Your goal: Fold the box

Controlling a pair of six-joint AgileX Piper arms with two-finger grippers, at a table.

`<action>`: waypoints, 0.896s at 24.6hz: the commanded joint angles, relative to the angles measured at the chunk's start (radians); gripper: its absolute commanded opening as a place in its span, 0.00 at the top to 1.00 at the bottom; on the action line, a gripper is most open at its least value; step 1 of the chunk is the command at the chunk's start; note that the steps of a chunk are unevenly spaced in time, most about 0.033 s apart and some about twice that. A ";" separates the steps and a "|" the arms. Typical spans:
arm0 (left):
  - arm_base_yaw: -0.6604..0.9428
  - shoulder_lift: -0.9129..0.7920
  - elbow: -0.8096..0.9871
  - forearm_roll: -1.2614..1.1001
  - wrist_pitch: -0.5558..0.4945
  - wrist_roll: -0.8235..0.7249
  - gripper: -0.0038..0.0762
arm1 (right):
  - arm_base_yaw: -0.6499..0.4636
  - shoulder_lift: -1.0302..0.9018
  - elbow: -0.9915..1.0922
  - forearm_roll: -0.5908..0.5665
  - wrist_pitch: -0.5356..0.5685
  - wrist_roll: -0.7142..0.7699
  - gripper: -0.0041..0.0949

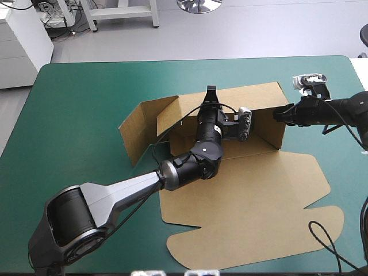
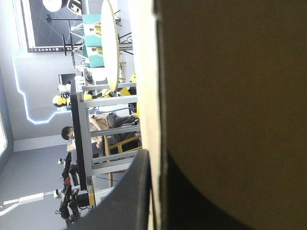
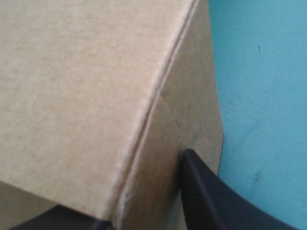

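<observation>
Brown board box (image 1: 259, 195), part-raised, with both grippers clamped on its walls.

Item lies right of the table (image 1: 75, 92) centre: walls stand toward the far edge, the lid panel lies flat toward the near edge, and the left end flap splays outward toward the left edge. Left gripper (image 1: 211, 93) reaches in from the tray side, all but closed over the top edge of the far wall with one black finger on each face, apparently to hold that wall upright. Right gripper (image 1: 280, 115) comes from the right edge, nipped onto the right end wall near its far corner. One finger (image 3: 206, 201) lies on the outer face; the other is mostly hidden by the board. Judged purpose: pin the far and end walls square while the corner is tucked. Left end not yet formed.
</observation>
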State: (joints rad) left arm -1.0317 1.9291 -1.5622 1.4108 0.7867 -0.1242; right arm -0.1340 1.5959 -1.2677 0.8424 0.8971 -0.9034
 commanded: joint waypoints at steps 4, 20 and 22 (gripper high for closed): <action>-0.014 -0.052 -0.015 -0.004 -0.033 -0.011 0.96 | 0.000 0.031 -0.022 0.116 0.044 -0.001 0.72; -0.014 -0.052 -0.015 0.004 -0.039 -0.086 0.54 | 0.000 0.039 -0.022 0.052 0.086 -0.039 0.96; -0.014 -0.052 -0.015 0.004 -0.039 -0.105 0.45 | 0.000 0.039 -0.022 0.040 0.091 -0.039 0.96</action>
State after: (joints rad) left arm -1.0420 1.9291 -1.5559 1.3906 0.7289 -0.1942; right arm -0.1425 1.6432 -1.2829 0.8685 0.8811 -0.9680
